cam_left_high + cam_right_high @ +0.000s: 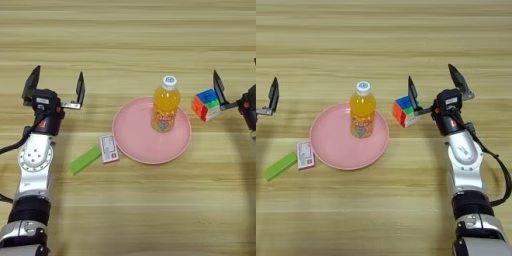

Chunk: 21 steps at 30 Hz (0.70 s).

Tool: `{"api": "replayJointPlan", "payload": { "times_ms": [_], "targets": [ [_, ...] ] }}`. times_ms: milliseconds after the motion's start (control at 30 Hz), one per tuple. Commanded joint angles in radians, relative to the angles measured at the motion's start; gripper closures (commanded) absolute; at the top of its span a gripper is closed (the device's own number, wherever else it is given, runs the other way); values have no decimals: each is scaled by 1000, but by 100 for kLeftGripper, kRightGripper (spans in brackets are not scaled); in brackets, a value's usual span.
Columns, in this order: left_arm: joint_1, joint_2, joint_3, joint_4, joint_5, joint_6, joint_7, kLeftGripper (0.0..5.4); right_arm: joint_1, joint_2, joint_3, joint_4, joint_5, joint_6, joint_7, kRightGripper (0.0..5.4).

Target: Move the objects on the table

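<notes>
Wooden table (128, 40): I see it filling the view.
Plate (145, 145): pink, centre.
Left arm: reaching up the left side; gripper (53, 86) wide open, empty.
Right arm: likewise; gripper (436, 87) spread, empty, inner finger beside cube.
Bottle (165, 104): upright on plate.
Cube (405, 111): just right of plate.

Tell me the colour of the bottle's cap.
White, with a bluish mark on top; the orange-juice bottle cap shows best in the left eye view.

Table (125, 30) with plate (135, 145), cube (206, 105)
</notes>
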Motion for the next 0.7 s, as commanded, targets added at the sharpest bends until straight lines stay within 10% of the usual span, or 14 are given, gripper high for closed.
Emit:
{"api": "replayJointPlan", "payload": {
  "times_ms": [33,400,700],
  "targets": [
    [-1,6,3,-9,4,-9,7,0,1,-3,-6,3,3,7,2,2],
    [3,6,0,-24,8,-8,11,0,6,8,-4,-3,-26,-26,-38,2],
    [4,6,-1,-27,12,-6,14,0,-1,-25,18,-30,81,107,129,2]
  ]
}}
